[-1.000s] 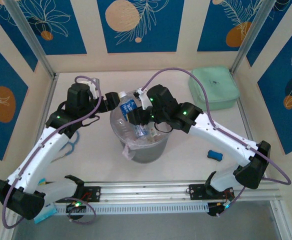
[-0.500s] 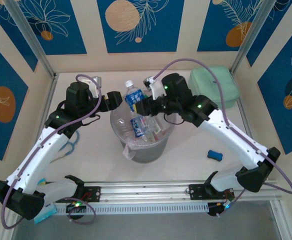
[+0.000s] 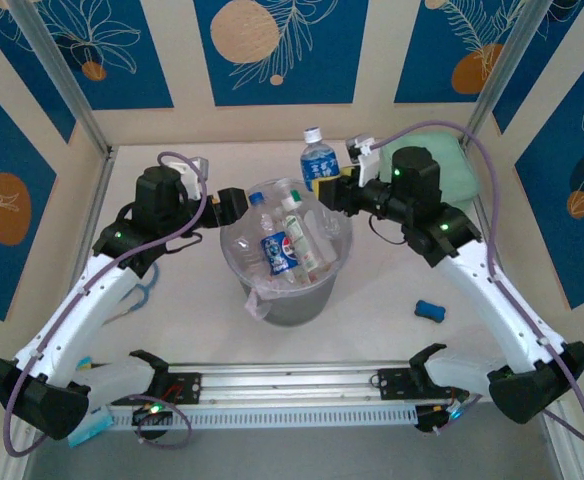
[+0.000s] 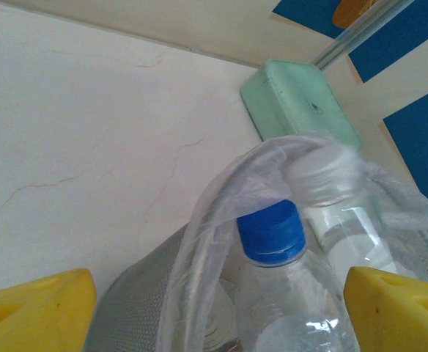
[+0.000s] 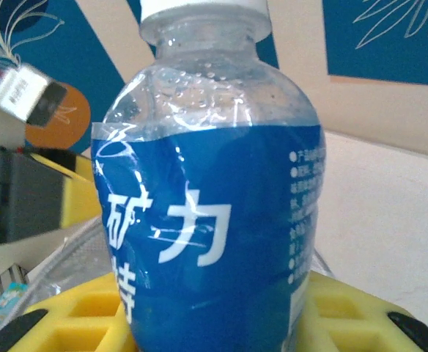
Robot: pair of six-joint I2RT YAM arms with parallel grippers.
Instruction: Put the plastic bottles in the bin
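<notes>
My right gripper (image 3: pixel 326 189) is shut on a clear plastic bottle (image 3: pixel 315 158) with a blue label and a white cap, held upright just beyond the bin's far right rim. In the right wrist view this bottle (image 5: pixel 210 205) stands between the yellow fingers (image 5: pixel 60 315). The round grey bin (image 3: pixel 294 306), lined with a clear bag, holds several plastic bottles (image 3: pixel 275 250). My left gripper (image 3: pixel 229 205) is open at the bin's left rim. Its wrist view shows a blue-capped bottle (image 4: pixel 271 231) and a white-capped bottle (image 4: pixel 322 170) inside the bag, above the mesh bin wall (image 4: pixel 130 293).
A mint-green case (image 3: pixel 434 175) lies at the back right, close behind my right gripper, and also appears as the case (image 4: pixel 298 103) in the left wrist view. A small blue block (image 3: pixel 430 309) lies right of the bin. A metal rail (image 3: pixel 292 382) runs along the near edge.
My right gripper has carried the blue-labelled bottle from over the bin's middle towards the back right, past the rim. The left gripper has stayed open at the left rim.
</notes>
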